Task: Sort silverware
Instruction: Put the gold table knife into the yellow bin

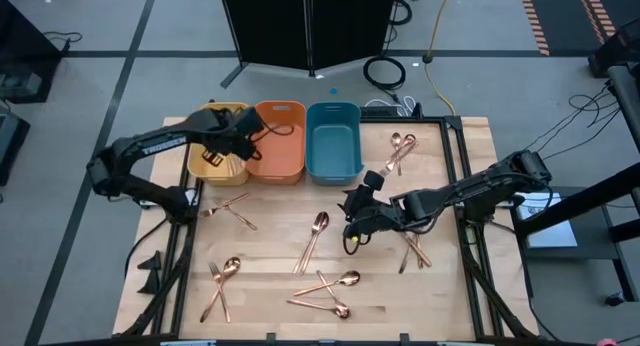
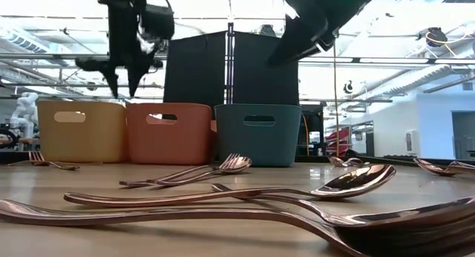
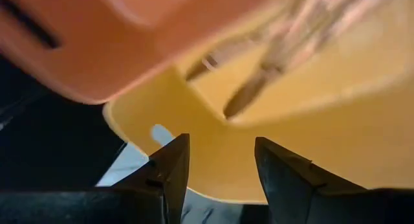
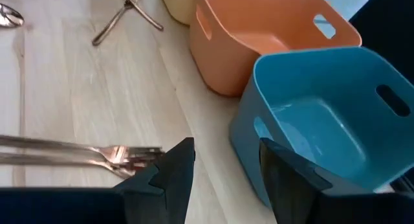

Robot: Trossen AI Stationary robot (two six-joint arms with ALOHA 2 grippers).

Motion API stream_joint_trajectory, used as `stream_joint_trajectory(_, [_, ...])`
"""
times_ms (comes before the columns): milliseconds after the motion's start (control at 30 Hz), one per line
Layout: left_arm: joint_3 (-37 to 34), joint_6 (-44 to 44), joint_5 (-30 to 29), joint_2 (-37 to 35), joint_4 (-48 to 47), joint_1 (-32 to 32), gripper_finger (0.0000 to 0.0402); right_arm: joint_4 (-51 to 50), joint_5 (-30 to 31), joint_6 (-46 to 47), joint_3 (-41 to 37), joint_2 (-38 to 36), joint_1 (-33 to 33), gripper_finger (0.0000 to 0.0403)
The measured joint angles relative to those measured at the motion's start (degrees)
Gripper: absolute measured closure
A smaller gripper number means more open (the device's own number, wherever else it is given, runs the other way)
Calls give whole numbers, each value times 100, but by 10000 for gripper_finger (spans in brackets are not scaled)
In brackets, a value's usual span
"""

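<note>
The left gripper hangs over the yellow bin at about eleven o'clock on the table. Its fingers stand apart with nothing between them, and blurred pieces of silverware lie inside the bin just beyond its fingertips. The orange bin sits just beside the yellow one, and the teal bin is next along, near twelve o'clock.

The right gripper hovers near the table's centre, slightly toward three o'clock. Its fingers are also apart and empty. A fork and a spoon lie flat on the wood just beside its fingertips, not touching them, with the teal bin close ahead.

The rest of the silverware is scattered on the table: a spoon at the centre, crossed spoons near six o'clock, a spoon and fork near seven o'clock, crossed forks near nine o'clock, a small pile near one o'clock, and a few pieces near four o'clock under the right arm.
</note>
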Motion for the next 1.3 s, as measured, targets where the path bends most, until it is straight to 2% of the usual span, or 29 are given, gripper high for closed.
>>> stream_joint_trajectory(133, [266,-1080,737,-352,32,-194,229,-551,-15,535,0,0,85,239])
stream_joint_trajectory(267, [303,-2306,1422,-619,432,-645,229,-1194,-19,952,0,0,187,239])
stream_joint_trajectory(367, [305,-3659,1696,-667,842,-1121,229,-1547,-142,1278,0,0,206,239])
stream_joint_trajectory(467, [305,-5037,2018,-624,1140,-1605,229,-1832,-792,1636,0,-7,208,239])
stream_joint_trajectory(600, [227,-5975,2697,-521,1832,-2354,229,-2282,-1793,2122,0,-11,297,239])
stream_joint_trajectory(767, [-17,-6067,2611,-200,3279,-3397,229,-3063,-1966,2679,0,-11,619,239])
stream_joint_trajectory(900, [-254,-6023,2569,276,4629,-3836,229,-3741,-1929,3083,0,-95,964,239])
stream_joint_trajectory(1167, [-188,-5821,2567,1930,7426,-4086,229,-4559,-1476,4564,-39,-705,1881,239])
stream_joint_trajectory(1300, [312,-5449,2571,2846,7904,-4084,229,-4612,-1214,5308,-176,-865,2401,239])
